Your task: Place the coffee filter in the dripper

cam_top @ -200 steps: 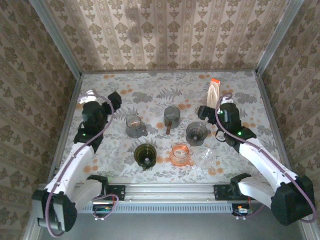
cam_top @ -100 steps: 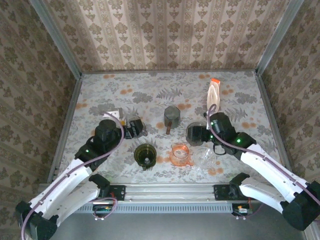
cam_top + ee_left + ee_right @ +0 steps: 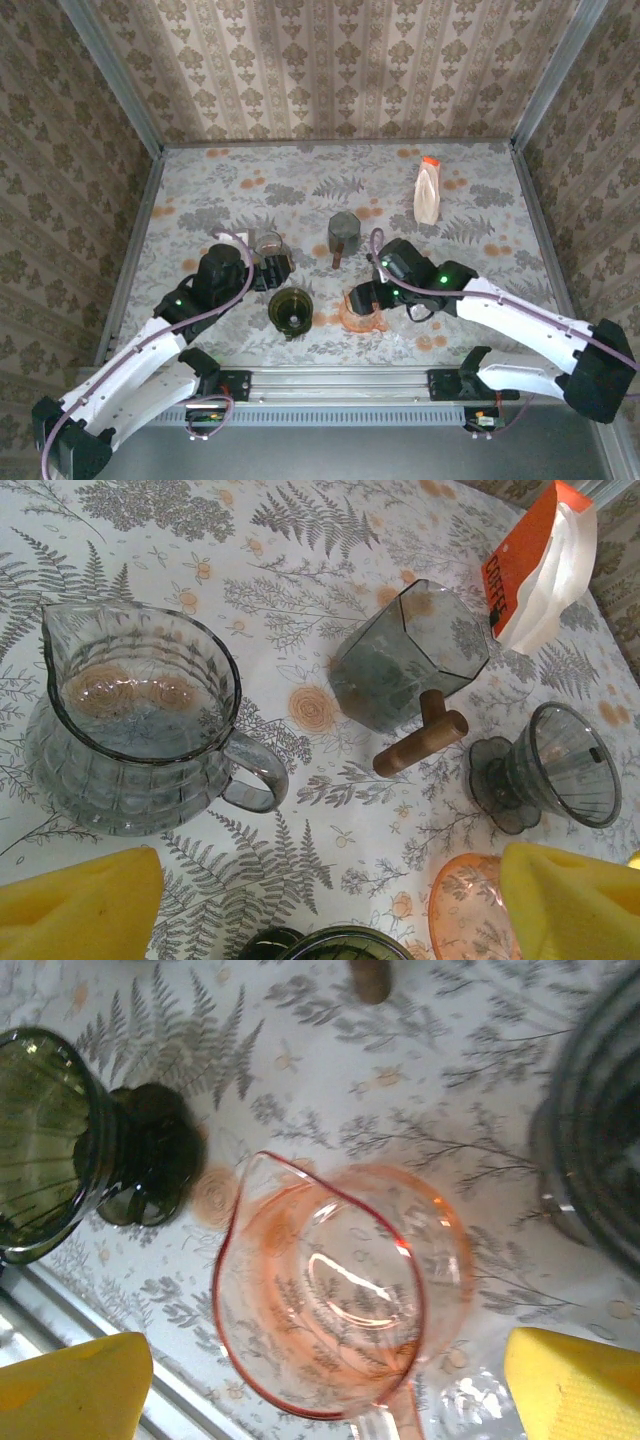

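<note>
Left gripper (image 3: pixel 330 880): jaws spread wide, nothing between them. It hangs just on the near side of the grey glass pitcher (image 3: pixel 140 735). Right gripper (image 3: pixel 328 1360): also wide apart and empty, poised above the orange pitcher (image 3: pixel 340 1290).

Coffee filter bag (image 3: pixel 427 191) stands upright at the far right of the table (image 3: pixel 330 165), well apart from both claws.

Candidate drippers: green dripper (image 3: pixel 291 308), smoke-grey dripper (image 3: pixel 560 765).

Judgement: the wide jaws suit an approach, not a carry. Neither arm is aimed at the filters yet, so the task is at its start
</note>
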Controlling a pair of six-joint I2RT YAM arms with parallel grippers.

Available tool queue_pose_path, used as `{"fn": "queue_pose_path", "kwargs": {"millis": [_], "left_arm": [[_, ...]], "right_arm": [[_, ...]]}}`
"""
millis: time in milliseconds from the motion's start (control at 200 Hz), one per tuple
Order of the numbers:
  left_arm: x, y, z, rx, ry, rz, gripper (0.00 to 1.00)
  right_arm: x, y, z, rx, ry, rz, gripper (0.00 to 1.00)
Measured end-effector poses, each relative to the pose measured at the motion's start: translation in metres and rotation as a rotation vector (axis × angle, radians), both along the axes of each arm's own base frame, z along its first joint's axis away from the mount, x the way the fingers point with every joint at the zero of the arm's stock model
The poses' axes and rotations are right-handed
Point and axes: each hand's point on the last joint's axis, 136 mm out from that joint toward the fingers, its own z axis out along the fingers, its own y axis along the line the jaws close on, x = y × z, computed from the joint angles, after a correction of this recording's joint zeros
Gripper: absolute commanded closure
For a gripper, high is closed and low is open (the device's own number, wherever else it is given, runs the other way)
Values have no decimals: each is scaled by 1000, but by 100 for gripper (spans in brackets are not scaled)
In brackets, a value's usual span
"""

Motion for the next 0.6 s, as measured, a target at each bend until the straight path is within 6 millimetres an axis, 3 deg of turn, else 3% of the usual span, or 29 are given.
{"fn": "queue_pose_path", "kwargs": {"millis": [275, 600], "left_arm": [[-6, 5, -4, 17, 21, 1, 9], [-5, 9, -1, 9, 11, 13, 9]], "right_arm": [[-2, 7, -16, -47, 49, 19, 8], [-6, 21, -20, -24, 80, 20, 11]]}}
